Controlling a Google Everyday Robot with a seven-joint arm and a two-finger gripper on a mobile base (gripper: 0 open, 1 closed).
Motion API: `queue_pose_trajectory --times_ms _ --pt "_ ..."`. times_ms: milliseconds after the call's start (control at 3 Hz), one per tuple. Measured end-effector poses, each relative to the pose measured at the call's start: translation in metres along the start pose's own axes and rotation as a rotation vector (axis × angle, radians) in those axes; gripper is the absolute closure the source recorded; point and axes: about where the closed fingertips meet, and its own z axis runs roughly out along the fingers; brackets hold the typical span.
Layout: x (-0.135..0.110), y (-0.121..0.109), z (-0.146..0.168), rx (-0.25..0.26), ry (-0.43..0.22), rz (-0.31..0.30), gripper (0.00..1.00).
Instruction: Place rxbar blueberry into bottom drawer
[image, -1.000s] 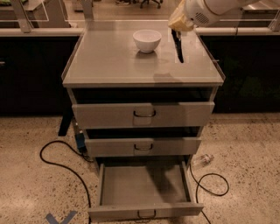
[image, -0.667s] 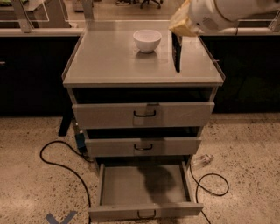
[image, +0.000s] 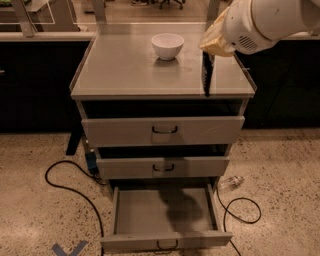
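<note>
Starting at the left, a black cable (image: 64, 186) is looping over the floor beside the cabinet, well out of the way. On the worktop (image: 120, 70) a white bowl (image: 167, 45) is sitting toward the back, near the middle. Down the front, the top drawer (image: 165, 131) and middle drawer (image: 162, 167) are standing slightly ajar, while the bottom drawer (image: 140, 217) is gaping wide, its grey floor showing bare.

Moving right, the rxbar blueberry (image: 206, 75) is dangling in the air with its long axis straight up and down, its lower tip showing against the worktop's front right edge. Whether it is hanging over the worktop or just in front of it, I cannot tell. Above it the gripper (image: 209, 50) is hovering at the worktop's right side, its pale fingers (image: 216, 42) pinching the bar's top end.

Here is what matters: the open tray is lying far below the bar and off to its left. So the carry is looking like a long drop with a leftward shift, passing in front of the two upper drawer fronts without snagging that hanging tip.

Far right, on the floor, a small clear bottle (image: 230, 182) is lying beside a second cable (image: 242, 212).
</note>
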Motion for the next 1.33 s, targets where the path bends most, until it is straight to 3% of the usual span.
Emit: queue_pose_trajectory --times_ms 333,667,1000,1333 --pt "0.011 0.014 0.001 -0.016 0.008 0.020 1.00" --pt "0.030 0.062 -0.001 -0.074 0.030 0.048 1.00" --pt "0.060 0.111 0.013 -0.184 0.095 0.081 1.00" --pt "0.062 0.116 0.014 -0.193 0.101 0.080 1.00"
